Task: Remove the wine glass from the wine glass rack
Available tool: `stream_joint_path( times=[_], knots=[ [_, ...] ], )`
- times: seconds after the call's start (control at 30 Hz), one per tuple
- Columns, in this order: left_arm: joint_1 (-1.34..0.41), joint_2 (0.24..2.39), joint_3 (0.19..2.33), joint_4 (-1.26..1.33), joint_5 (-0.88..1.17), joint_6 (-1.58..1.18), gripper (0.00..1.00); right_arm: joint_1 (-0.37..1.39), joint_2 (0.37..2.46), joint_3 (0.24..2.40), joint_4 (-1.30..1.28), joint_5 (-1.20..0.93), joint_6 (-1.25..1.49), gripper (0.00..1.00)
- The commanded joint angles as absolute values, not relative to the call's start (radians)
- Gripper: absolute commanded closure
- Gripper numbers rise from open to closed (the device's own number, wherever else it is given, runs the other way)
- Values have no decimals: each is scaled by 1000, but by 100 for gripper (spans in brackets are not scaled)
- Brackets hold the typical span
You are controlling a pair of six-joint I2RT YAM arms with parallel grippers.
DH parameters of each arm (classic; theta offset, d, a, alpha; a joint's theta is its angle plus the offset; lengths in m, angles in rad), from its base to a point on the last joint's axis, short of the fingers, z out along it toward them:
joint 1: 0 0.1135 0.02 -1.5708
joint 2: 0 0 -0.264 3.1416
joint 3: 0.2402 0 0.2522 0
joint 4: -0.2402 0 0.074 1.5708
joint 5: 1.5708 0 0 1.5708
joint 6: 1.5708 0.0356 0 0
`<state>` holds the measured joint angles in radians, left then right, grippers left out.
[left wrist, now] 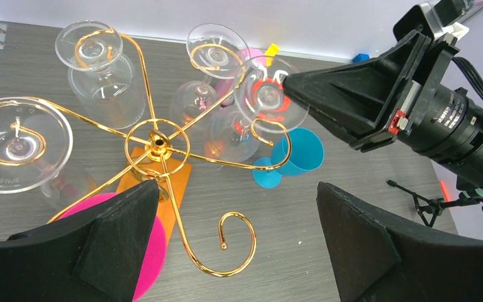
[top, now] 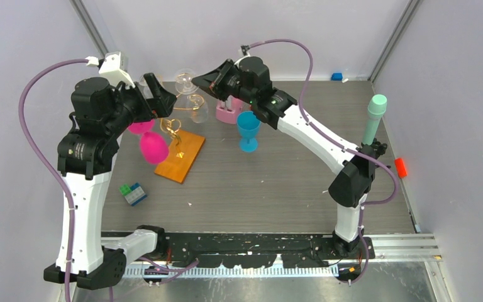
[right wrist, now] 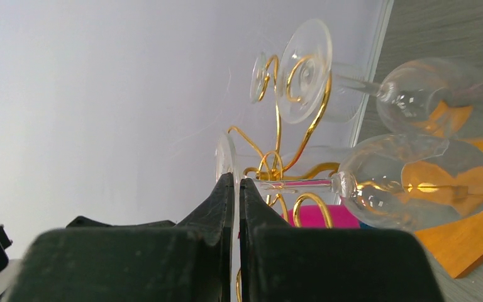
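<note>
Wine glass (right wrist: 415,182) foot sits pinched in right pincer (right wrist: 236,182), unclear from overhead.

Top view: left arm (top: 91,151) covers some of the wine glass rack (top: 177,148) scrolls and part of the pink glass (top: 154,148). Right end effector (top: 196,80) masks the pink metronome (top: 228,115) top. Blue object (top: 336,77) by back wall: too small to ID. Left wrist: left end effector (left wrist: 237,187) fingers (left wrist: 69,258) cropped at bottom edge. Right wrist: own fingers (right wrist: 163,258) blurred, wine glass (right wrist: 415,182) foot rim disappears between them.
</note>
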<state>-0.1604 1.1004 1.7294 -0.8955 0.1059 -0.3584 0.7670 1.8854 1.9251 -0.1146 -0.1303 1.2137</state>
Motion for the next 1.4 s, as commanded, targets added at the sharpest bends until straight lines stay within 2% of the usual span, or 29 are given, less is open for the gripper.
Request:
stream_joint_path(
  times=[0.0,0.5,0.83,1.07,1.2,1.37],
  knots=[
    [-157,1086,1745,-881,115,-340,0,742,1862,1979,-106,-57,1234,100],
    [-157,1075,1686,-820,164,-324,0,704,1744,1863,-74,-5,1254,100],
    [-157,1063,1589,-624,366,-338,0,699,1578,1722,-41,-5,1311,100],
    [-157,978,1467,-473,322,-322,0,699,1473,1576,23,-62,1392,100],
    [-156,966,1384,-335,543,-317,1,707,1412,1504,51,-91,1446,100],
    [-158,976,1285,-192,802,-335,11,713,1336,1408,85,-139,1536,100]
  ],
)
